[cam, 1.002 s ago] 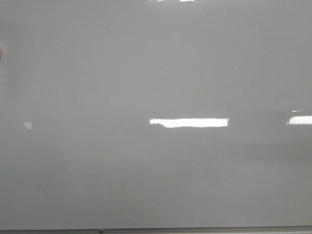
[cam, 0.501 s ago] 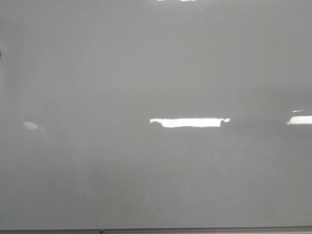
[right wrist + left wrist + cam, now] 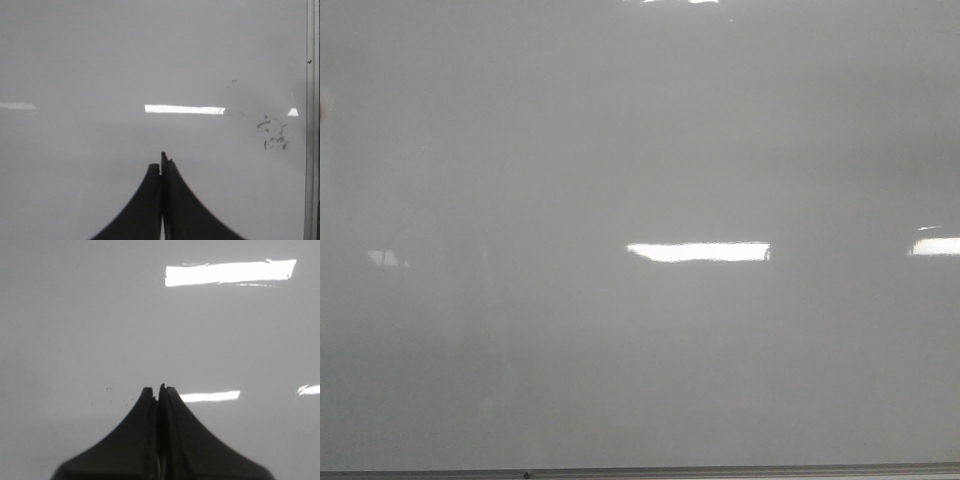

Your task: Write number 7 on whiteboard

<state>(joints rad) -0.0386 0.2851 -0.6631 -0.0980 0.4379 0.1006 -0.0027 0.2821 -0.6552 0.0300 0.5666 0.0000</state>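
The whiteboard [image 3: 620, 150] fills the front view as a glossy pale-grey surface with glare patches; it also fills the left wrist view [image 3: 100, 315] and the right wrist view [image 3: 100, 60]. No number 7 shows in any view. My left gripper [image 3: 158, 388] is shut with nothing between its black fingers, over the bare board. My right gripper [image 3: 161, 161] is shut and empty too, over the board. Neither gripper nor any arm shows in the front view. No marker is in view.
The board's thin grey frame runs along the bottom of the front view [image 3: 720, 470] and along the side of the right wrist view [image 3: 311, 125]. Faint dark smudges [image 3: 272, 132] mark the board near that frame. A few tiny specks [image 3: 108, 388] lie near the left gripper.
In the front view the long central glare patch has shortened at its right end and the faint reflection at the left has shifted. Nothing else differs.
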